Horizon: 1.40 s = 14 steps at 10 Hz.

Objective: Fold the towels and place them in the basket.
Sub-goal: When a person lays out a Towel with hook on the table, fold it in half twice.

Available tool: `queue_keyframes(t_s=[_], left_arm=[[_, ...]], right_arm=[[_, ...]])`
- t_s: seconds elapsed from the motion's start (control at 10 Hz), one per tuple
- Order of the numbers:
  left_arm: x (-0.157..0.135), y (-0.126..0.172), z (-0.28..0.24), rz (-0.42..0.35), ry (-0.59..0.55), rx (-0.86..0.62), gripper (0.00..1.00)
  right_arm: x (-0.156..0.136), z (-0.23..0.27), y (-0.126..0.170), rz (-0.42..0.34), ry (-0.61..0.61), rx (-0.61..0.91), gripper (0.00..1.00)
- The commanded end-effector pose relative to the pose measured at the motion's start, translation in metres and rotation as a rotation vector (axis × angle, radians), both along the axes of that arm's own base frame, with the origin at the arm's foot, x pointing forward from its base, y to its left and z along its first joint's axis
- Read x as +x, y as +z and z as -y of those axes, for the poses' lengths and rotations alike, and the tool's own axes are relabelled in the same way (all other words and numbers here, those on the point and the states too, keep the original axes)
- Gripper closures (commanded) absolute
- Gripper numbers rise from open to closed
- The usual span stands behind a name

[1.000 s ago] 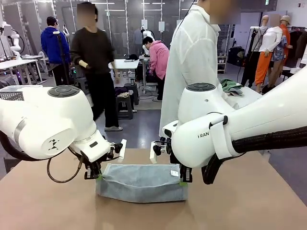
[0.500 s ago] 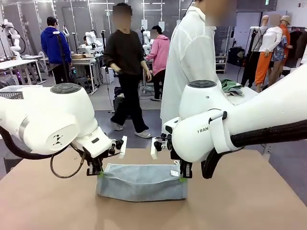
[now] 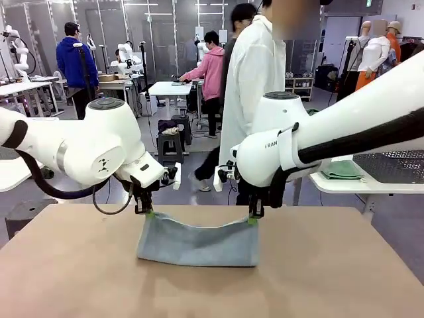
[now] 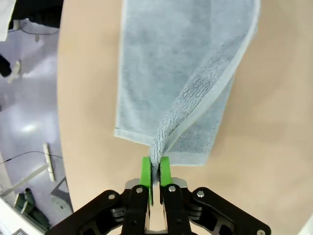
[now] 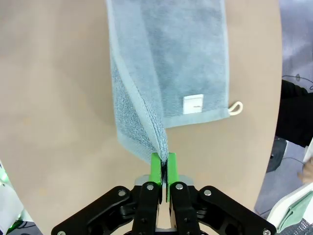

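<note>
Left claw (image 3: 147,213) and right claw (image 3: 252,217) are pinching the towel (image 3: 199,244) by its 9 and 3 o'clock corners above the desk (image 3: 66,278). Uneven pulling may be risking a thin corner slipping free.

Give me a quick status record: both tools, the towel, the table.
left tool: shut on one corner of the light blue-grey terry towel, at its raised edge
right tool: shut on the other corner of that edge
towel: held edge lifted, sagging between the tools; the rest lies on the tan table
label: small white tag and cord loop on the flat layer, near the right tool
fold: not yet finished
</note>
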<state>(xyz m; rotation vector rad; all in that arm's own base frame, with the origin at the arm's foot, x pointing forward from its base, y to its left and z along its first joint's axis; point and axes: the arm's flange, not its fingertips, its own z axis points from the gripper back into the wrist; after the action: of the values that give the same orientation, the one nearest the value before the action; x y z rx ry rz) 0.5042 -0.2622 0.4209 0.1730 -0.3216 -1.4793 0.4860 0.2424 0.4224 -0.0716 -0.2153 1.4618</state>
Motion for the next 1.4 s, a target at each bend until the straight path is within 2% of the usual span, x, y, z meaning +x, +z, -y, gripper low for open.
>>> queue_keyframes(t_s=[0.0, 0.3, 0.6, 1.0, 1.2, 1.3], left_arm=[[0.022, 0.003, 0.004, 0.002, 0.047, 0.023, 0.91], [0.052, -0.012, -0.006, -0.025, 0.082, 0.016, 0.91], [0.061, -0.032, -0.019, -0.048, 0.147, 0.028, 0.91], [0.074, -0.051, -0.026, -0.064, 0.156, 0.032, 0.91], [0.074, -0.054, -0.024, -0.051, 0.13, 0.03, 0.73], [0.072, -0.054, -0.023, -0.031, 0.113, 0.037, 0.73]], right_arm=[[0.025, 0.003, -0.001, -0.027, 0.018, 0.004, 0.94], [0.052, 0.012, -0.021, -0.052, 0.048, 0.05, 0.94], [0.072, 0.019, -0.048, -0.059, 0.067, 0.063, 0.94], [0.078, 0.017, -0.069, -0.046, 0.095, 0.079, 0.94], [0.078, 0.015, -0.071, -0.017, 0.123, 0.089, 0.74], [0.077, 0.014, -0.07, 0.005, 0.13, 0.092, 0.66]])
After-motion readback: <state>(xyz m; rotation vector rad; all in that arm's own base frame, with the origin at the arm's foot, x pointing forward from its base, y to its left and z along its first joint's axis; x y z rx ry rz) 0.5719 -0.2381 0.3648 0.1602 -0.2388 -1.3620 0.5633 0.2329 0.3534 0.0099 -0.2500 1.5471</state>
